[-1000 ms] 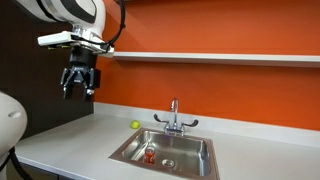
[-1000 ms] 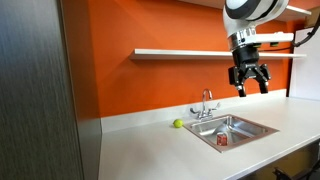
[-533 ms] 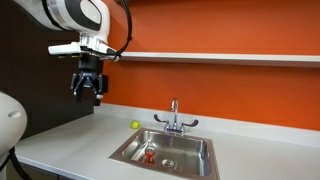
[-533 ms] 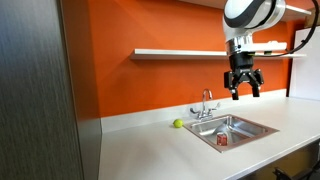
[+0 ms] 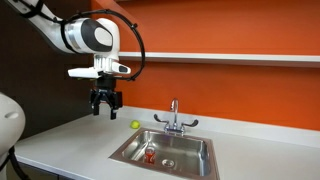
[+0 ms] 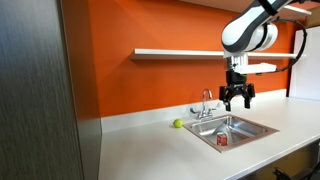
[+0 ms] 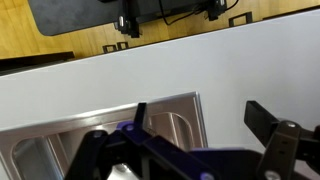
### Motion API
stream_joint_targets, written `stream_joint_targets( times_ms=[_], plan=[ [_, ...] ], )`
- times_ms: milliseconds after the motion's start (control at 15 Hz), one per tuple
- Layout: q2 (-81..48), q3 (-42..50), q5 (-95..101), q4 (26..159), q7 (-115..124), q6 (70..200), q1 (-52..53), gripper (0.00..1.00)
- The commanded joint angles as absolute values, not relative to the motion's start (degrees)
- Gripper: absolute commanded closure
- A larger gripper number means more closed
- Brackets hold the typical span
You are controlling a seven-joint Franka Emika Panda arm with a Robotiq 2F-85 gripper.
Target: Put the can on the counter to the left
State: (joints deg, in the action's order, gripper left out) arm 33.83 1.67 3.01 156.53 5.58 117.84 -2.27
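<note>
I had brought the claw lower and closer to the sink than it was half a second before. It hung in the air above the bench, short of the tap. Its jaws stood wide apart with nothing between them, and the wrist view agreed. The red can had not moved: it sat down inside the steel basin, not on the bench. The yellow-green ball lay on the bench just beside the sink's back corner, where it was before.
</note>
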Motion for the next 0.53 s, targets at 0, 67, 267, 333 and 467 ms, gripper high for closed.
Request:
stream_joint_targets(
  times_ms=[0, 67, 267, 333, 467],
  plan=[
    [26.07, 2.85, 4.67, 155.04, 3.91, 124.25, -4.49, 0.00],
    [23.70, 3.25, 5.16, 154.56, 3.92, 126.17, -5.02, 0.00],
    [16.78, 4.32, 6.09, 152.61, 3.96, 131.13, -6.21, 0.00],
    [14.47, 4.45, 6.40, 151.92, 4.20, 132.78, -6.49, 0.00],
    [9.94, 4.86, 6.35, 150.16, 4.07, 135.19, -6.55, 0.00]
  ],
)
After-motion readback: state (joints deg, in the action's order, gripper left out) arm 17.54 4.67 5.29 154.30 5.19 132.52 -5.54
